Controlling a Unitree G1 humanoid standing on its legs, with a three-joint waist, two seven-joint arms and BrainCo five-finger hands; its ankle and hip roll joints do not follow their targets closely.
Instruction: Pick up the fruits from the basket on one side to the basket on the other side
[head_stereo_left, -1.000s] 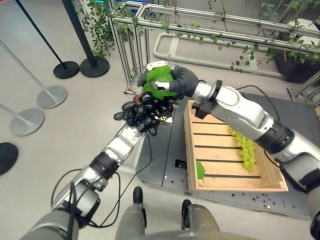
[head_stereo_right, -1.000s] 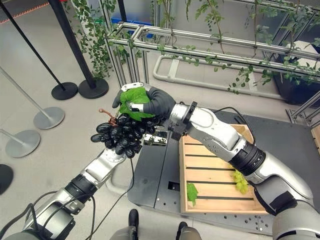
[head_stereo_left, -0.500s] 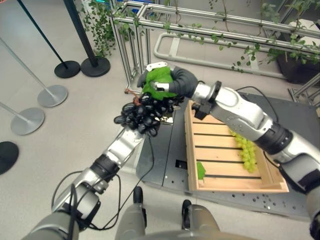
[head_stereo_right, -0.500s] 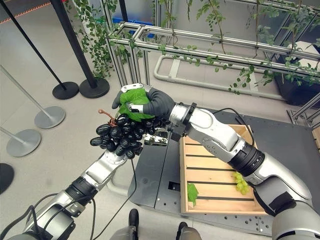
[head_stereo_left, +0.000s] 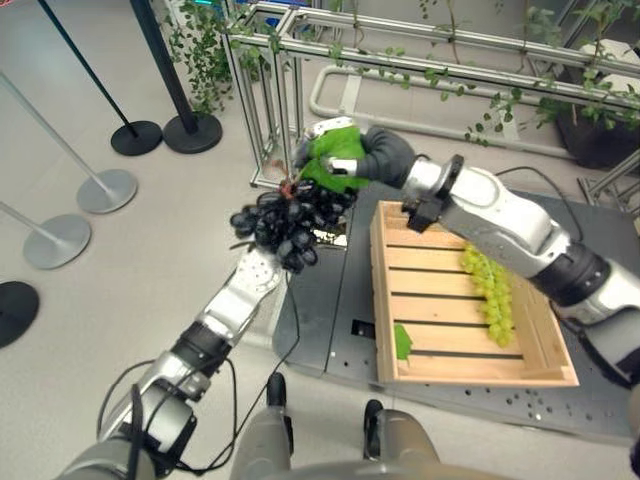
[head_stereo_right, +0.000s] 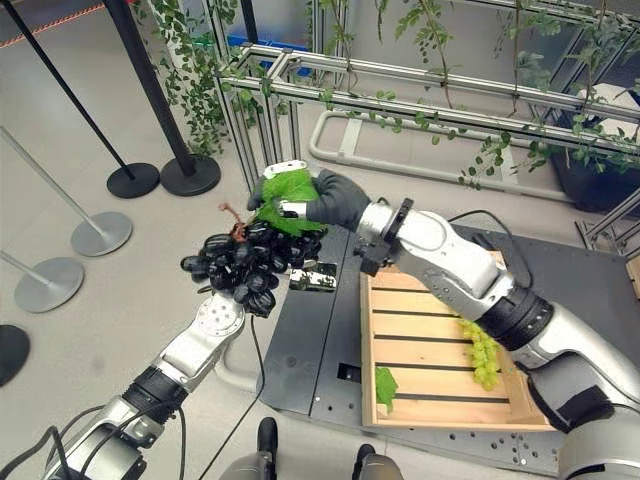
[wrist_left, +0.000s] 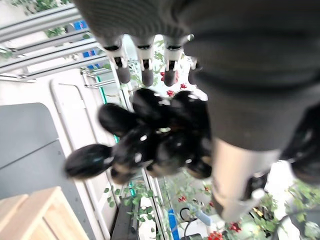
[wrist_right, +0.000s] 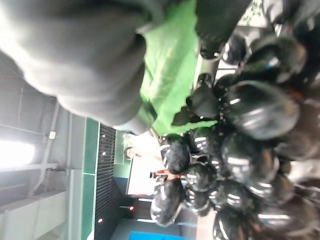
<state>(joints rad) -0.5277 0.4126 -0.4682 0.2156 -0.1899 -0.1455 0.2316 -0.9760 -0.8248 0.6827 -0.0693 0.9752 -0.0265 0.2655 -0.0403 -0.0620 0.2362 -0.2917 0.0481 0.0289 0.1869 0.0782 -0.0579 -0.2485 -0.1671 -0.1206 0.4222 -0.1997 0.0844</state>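
Black grapes (head_stereo_left: 288, 221) rest cradled in your left hand (wrist_left: 150, 65) while the right hand (head_stereo_right: 325, 200) pinches their green leaf (head_stereo_right: 288, 195); carry them right to the wooden crate (head_stereo_left: 430, 330).

Glossy black grapes (head_stereo_left: 288, 222), matt green leaf (head_stereo_left: 336, 160), slatted raw-wood crate (head_stereo_left: 455, 370), smooth dark metal platform (head_stereo_left: 320, 330).

A bunch of glossy black grapes (head_stereo_left: 288, 222) with a green leaf (head_stereo_left: 335, 166) on top hangs in mid-air, left of the wooden crate (head_stereo_left: 556, 379), where green grapes (head_stereo_left: 490, 290) lie.
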